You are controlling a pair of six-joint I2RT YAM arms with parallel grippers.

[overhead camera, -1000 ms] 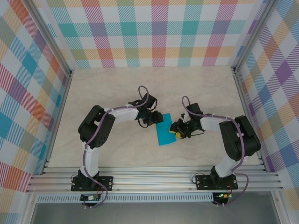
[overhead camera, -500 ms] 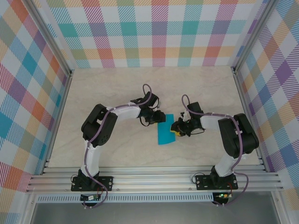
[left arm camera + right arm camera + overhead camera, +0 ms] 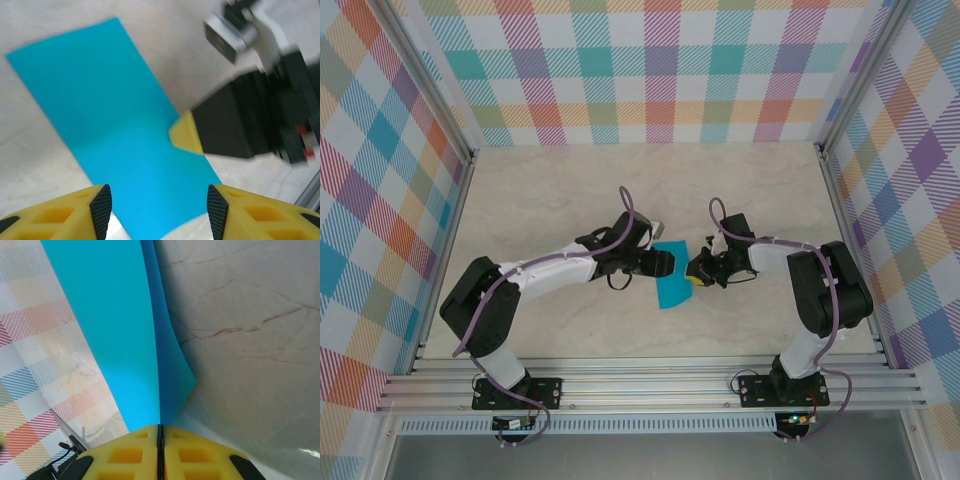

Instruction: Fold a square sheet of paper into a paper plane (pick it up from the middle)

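Top external view: the sheet of paper, plain teal-blue, lies near the middle of the pale marbled surface, slightly toward the near edge and between the two arms. It reads as a narrow, slanted rectangle rather than a square.

Left wrist view: the sheet is a long strip with straight edges and sharp corners. Its colour is even apart from a faint change of shade across the middle.

Right wrist view: two layers of the sheet meet along one straight line. The edge nearest the camera is lifted off the surface, while the far part slopes down to it.

Left pincer: the jaws stand well apart above the sheet's left edge. The black-padded yellow fingers frame the paper from above and grasp nothing; whether they touch it cannot be told.

Right pincer: the yellow jaws are pressed together, with both layers of the sheet's right edge running into the seam between them. The two pincers are near each other across the strip.
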